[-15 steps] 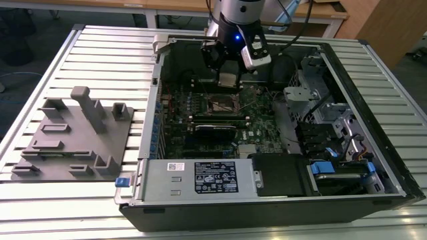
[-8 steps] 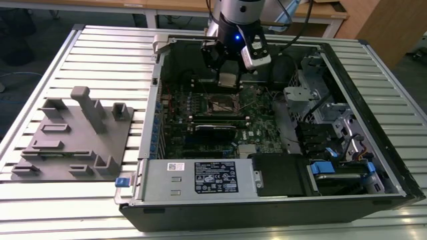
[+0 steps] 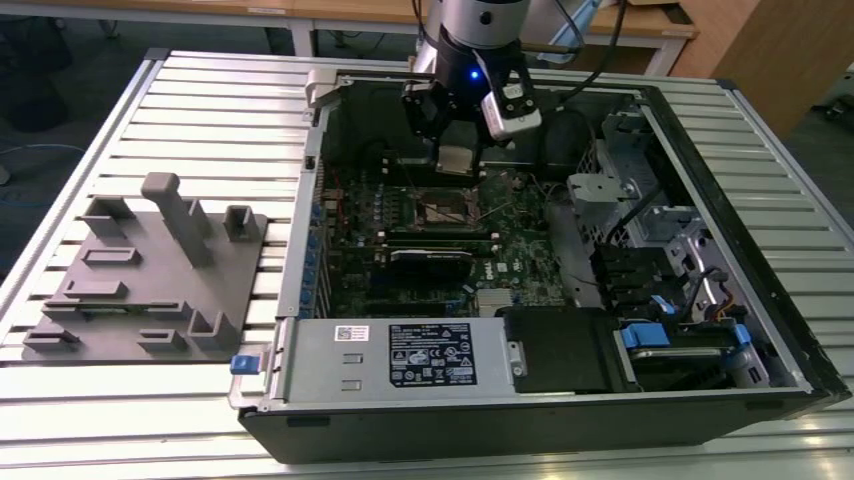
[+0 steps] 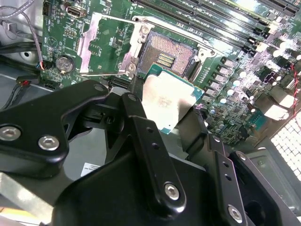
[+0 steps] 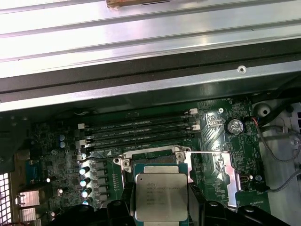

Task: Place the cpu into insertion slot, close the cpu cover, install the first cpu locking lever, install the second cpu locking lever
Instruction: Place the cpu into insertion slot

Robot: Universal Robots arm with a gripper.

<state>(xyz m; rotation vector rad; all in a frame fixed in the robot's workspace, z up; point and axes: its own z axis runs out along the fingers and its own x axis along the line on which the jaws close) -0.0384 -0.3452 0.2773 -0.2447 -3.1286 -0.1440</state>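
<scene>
The jaws pinch the cpu (image 3: 455,158) (image 4: 167,101) (image 5: 161,197) by 2 opposite edges, 1 black jaw pressed against each side. The silvery-grey top shows in both wrist views and the green edge of the chip in the second wrist view. The chip hangs at the jaws' tips, inside the open computer case (image 3: 300,250) and raised above the motherboard (image 3: 527,240), not seated.

The insertion slot (image 3: 445,210) (image 4: 167,55) lies on the board below the jaws and just past their tips. Its brownish contact field is bare and uncovered, and it is apart from the chip.

The cpu cover (image 4: 87,44) (image 5: 223,169) is swung open. It lies flat on the board to one side of the slot, off to the side of the jaws.

Beyond the slot, further from the jaws, run the long black memory slots (image 4: 211,14) (image 5: 141,132).

Well away from the jaws, outside the case on the slatted metal counter (image 3: 160,100), stands a grey fixture block (image 3: 147,270).
</scene>
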